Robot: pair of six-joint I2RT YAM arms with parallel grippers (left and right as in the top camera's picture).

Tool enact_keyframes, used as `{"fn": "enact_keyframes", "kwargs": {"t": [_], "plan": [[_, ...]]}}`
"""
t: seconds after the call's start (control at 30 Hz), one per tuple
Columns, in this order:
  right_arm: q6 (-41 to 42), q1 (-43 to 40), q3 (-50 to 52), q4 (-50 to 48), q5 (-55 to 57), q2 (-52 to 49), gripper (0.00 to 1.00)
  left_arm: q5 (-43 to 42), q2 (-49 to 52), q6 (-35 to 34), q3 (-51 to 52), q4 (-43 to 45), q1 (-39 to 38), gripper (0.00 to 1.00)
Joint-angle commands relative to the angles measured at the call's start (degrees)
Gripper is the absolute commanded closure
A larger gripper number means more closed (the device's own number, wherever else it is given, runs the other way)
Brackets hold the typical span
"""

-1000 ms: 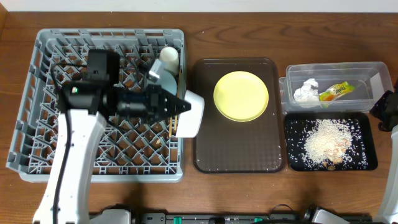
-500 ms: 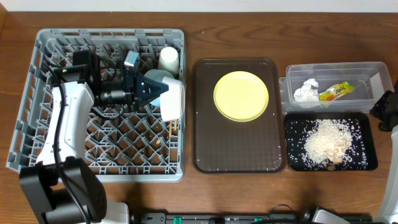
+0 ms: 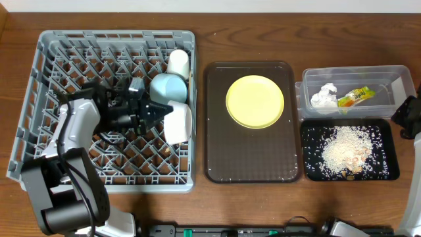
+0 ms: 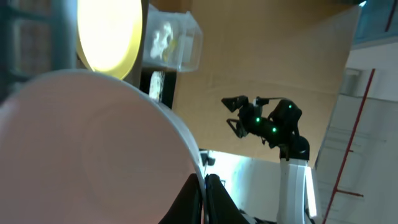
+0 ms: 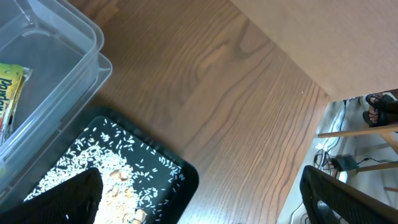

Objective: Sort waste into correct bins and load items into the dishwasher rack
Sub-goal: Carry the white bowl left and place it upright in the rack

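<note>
My left gripper (image 3: 156,110) is shut on the rim of the white bowl (image 3: 179,122) and holds it on edge over the right part of the grey dishwasher rack (image 3: 39,99). In the left wrist view the bowl (image 4: 93,143) fills the left side, with my fingers (image 4: 204,199) pinching its rim. The light blue bowl (image 3: 167,86) and white cup (image 3: 177,62) stand in the rack just behind. The yellow plate (image 3: 255,101) lies on the brown tray (image 3: 223,158). The napkin (image 3: 323,97) and wrapper (image 3: 355,97) lie in the clear tub (image 3: 395,76). Rice (image 3: 343,151) lies in the black tray (image 3: 388,131). My right gripper (image 5: 211,205) is open at the right edge. The chopsticks are hidden.
The rack takes up the table's left third, the brown tray the middle, and the two bins the right. Bare wood table (image 5: 236,93) lies right of the bins, with its edge close by. The right arm (image 3: 408,115) sits beside the tub and black tray.
My left gripper has drawn back to the left with the white bowl, from over the rack's right edge to inside the rack. The right arm has not moved.
</note>
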State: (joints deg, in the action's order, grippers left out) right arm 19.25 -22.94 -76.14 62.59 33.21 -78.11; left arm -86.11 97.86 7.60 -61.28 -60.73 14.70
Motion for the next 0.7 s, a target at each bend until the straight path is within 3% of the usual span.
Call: {"fn": "enact_keyframes", "kwargs": {"t": [0.0,0.03,0.33,0.67], "plan": [[0.00,-0.46,-0.76,0.07,0.83,0.85,0.01,1.51,0.81,1.60,1.18,0.20,1.16,0.87],[-0.02,-0.46,-0.76,0.07,0.83,0.85,0.01,2.27,0.81,1.60,1.16,0.22,1.46,0.78],[-0.02,-0.46,-0.76,0.07,0.83,0.85,0.01,12.11,0.74,-3.89,0.66,0.11,7.06,0.52],[-0.02,-0.46,-0.76,0.07,0.83,0.85,0.01,19.37,-4.26,-7.91,-2.36,-0.52,15.65,0.46]]}}
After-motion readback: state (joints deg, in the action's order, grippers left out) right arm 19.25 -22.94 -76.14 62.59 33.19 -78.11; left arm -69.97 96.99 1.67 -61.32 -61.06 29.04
